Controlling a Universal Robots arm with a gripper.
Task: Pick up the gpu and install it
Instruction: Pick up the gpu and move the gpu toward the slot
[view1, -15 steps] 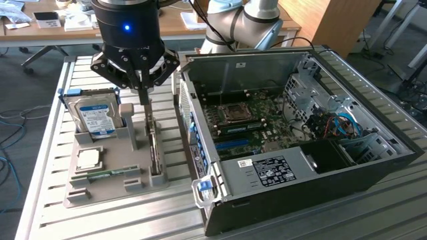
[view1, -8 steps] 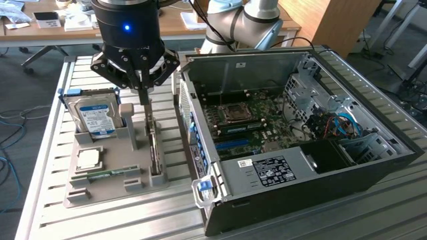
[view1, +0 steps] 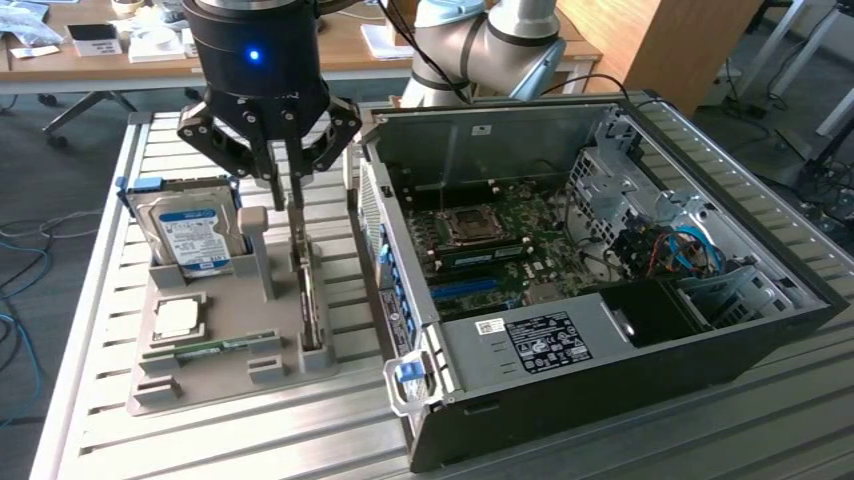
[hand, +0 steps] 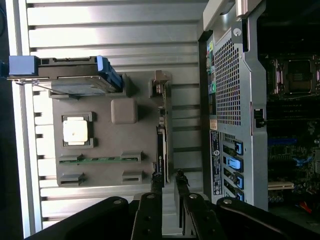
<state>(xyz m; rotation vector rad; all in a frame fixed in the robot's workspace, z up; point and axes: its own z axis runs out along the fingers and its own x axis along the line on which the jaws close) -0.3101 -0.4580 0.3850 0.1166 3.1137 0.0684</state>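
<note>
The gpu (view1: 311, 305) stands on its long edge in a slot of the grey holder tray (view1: 267, 330), next to the computer case. In the wrist view the gpu (hand: 160, 142) appears edge-on as a thin dark strip with its metal bracket at the far end. My gripper (view1: 286, 195) hangs above the near half of that slot. In the wrist view the gripper (hand: 168, 181) has its two fingers a little apart, open, in line with the card. Nothing is between the fingers and they do not touch the card.
The tray also holds a silver hard drive (view1: 194, 235) with a blue-white label, a square processor (view1: 178, 318) and a narrow green memory stick (view1: 214, 347). The open computer case (view1: 747, 330) lies to the exterior view's right with its motherboard (view1: 494, 240) exposed. All rest on a slatted metal table (view1: 200, 440).
</note>
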